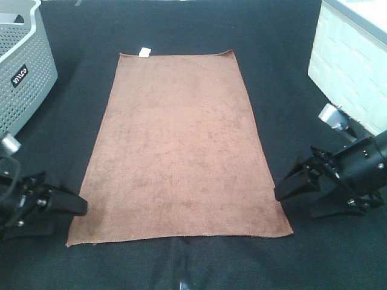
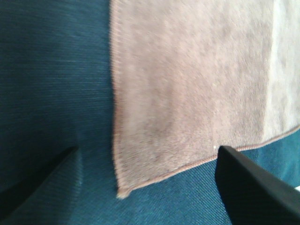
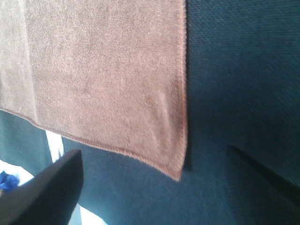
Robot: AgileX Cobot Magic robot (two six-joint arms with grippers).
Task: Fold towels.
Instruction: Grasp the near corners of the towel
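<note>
One brown towel lies flat and unfolded on the black cloth, its small white tag at the far left corner. My left gripper sits just outside the towel's near left corner, open and holding nothing. In the left wrist view that hemmed corner of the towel lies between the spread fingers of the left gripper. Beside the near right corner, my right gripper stands open. The right wrist view shows the towel and its corner between the wide fingers of the right gripper, untouched.
A grey perforated basket stands at the far left. At the far right is a white brick-patterned box. Black cloth covers the table around the towel. A pale mark shows at the front edge.
</note>
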